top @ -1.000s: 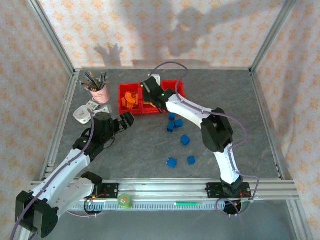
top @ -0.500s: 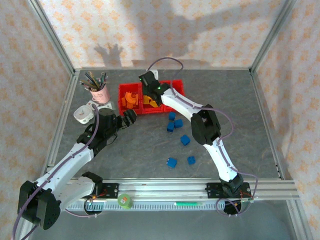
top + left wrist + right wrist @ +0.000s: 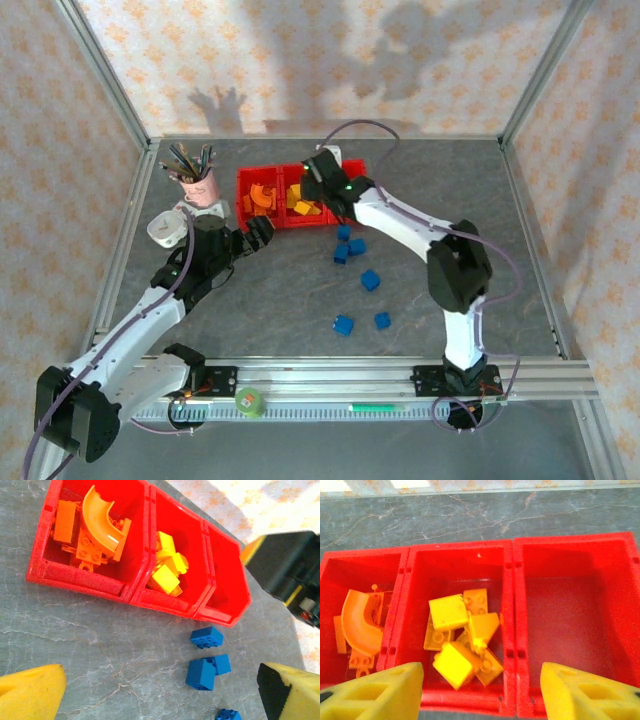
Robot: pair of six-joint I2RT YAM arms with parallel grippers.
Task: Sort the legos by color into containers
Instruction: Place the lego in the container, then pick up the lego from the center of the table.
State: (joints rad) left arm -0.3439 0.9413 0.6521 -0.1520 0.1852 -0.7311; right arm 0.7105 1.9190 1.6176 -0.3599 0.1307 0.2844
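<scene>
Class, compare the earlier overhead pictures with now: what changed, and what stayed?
The right end effector, open, moved deeper over the red bins, then rightward. The left end effector crept slightly toward them. No grasp or release is visible. The blue bricks stayed put.

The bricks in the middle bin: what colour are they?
The bricks are yellow, clearest in the right wrist view.

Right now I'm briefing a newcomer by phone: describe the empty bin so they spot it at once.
At the back of the grey table, beside the pink cup of pens, sits a red three-bin tray. The empty bin is its right end compartment, nearest the loose blue bricks. Its neighbours hold yellow bricks and orange bricks; it shows bare red floor.
</scene>
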